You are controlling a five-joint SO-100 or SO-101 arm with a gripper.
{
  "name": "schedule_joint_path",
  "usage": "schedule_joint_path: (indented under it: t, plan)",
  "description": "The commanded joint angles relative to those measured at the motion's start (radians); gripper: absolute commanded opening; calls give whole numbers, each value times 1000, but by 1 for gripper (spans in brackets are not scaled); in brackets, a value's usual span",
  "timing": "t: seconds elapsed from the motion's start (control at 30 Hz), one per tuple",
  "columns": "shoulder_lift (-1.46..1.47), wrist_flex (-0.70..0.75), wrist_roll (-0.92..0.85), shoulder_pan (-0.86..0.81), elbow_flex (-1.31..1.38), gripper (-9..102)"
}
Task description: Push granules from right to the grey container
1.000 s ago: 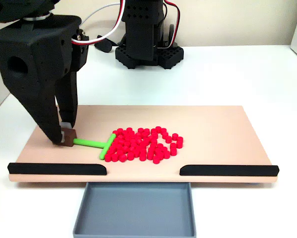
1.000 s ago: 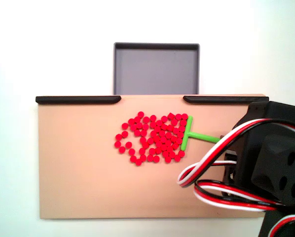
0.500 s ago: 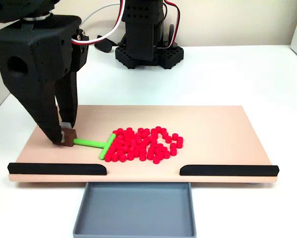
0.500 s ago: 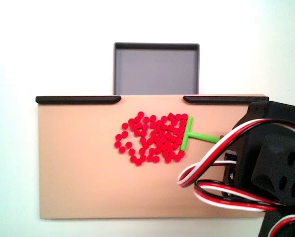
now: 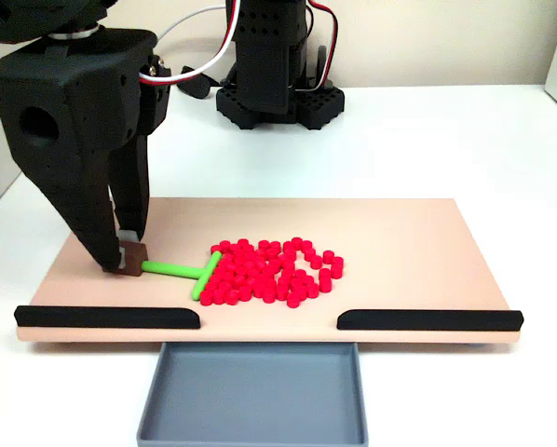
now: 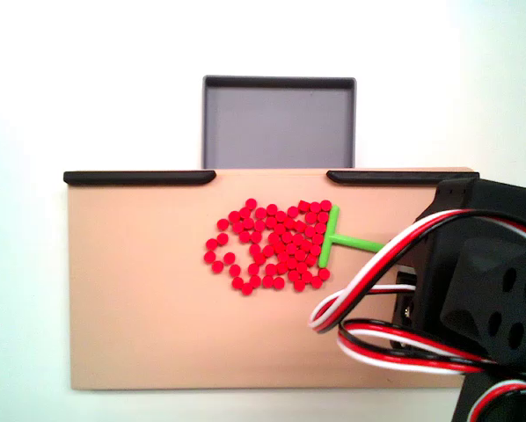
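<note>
Dozens of red granules [image 5: 271, 270] are getting squeezed into a tighter patch on the tan board [image 5: 418, 233], because the green pusher stick [image 5: 181, 271] is creeping sideways into them. Compared with a moment back, its crossbar is sitting further into the near edge of the pile, and the hand [image 5: 125, 258] holding its brown end block is sliding along with it, clenched on that block. From above, the crossbar [image 6: 328, 236] is touching the pile's right side. The grey container [image 5: 252, 394] is lying empty beyond the gap between the two black strips [image 5: 108, 318]. I'd say this sideways shove is only gathering pellets; a push toward the gap is yet to come.
</note>
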State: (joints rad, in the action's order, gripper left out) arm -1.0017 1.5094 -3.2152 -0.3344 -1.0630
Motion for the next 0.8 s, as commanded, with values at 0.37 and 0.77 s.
schedule_joint_path:
  t: [0.37,0.77]
  plan:
    - [-6,-6,-267,11,25,0]
    - [-6,-6,-242,17,25,0]
